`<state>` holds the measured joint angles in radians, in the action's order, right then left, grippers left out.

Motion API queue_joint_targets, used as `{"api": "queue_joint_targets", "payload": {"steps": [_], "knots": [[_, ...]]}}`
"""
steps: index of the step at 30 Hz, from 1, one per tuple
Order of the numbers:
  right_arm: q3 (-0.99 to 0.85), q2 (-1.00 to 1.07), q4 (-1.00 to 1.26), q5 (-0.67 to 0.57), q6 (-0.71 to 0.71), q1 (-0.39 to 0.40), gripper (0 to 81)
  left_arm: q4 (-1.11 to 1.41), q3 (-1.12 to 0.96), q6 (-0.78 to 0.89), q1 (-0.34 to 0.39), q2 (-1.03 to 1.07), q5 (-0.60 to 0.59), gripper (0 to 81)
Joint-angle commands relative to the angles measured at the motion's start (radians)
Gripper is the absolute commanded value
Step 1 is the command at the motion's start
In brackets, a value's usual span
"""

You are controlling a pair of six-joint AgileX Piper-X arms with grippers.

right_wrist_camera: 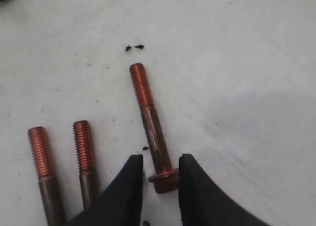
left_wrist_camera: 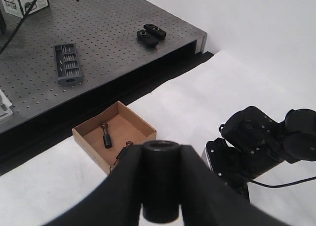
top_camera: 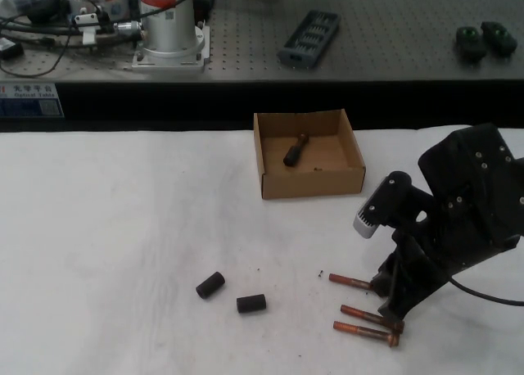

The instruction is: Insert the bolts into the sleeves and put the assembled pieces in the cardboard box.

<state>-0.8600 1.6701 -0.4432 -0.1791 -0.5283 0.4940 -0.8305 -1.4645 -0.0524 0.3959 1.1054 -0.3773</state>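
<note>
left gripper point(left_wrist_camera: 161, 159) — clamped on sleeve point(left_wrist_camera: 160, 191) | right gripper point(right_wrist_camera: 161, 169) — narrowly parted astride head of farthest bolt point(right_wrist_camera: 150, 122), right side of bench point(top_camera: 123, 228)

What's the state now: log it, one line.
left gripper: shut on sleeve | right gripper: open astride bolt | cardboard box: two assembled pieces

The table point(top_camera: 123, 228) has a white cover. A cardboard box point(top_camera: 311, 182) sits on it toward the back. In front, a black sleeve point(top_camera: 210, 285) lies near another sleeve point(top_camera: 251, 304). Three orange bolts point(top_camera: 368, 317) lie on the right.
</note>
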Motion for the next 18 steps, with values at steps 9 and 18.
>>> {"api": "queue_joint_targets", "payload": {"steps": [9,18], "knots": [[-0.004,0.007,0.038,-0.025,-0.019,0.007,19.2,-0.004,0.1,-0.059,-0.004,-0.006,0.007,0.6],[-0.004,0.059,0.052,-0.041,-0.019,0.009,19.2,0.285,0.423,-0.012,-0.002,-0.087,0.005,0.6]]}}
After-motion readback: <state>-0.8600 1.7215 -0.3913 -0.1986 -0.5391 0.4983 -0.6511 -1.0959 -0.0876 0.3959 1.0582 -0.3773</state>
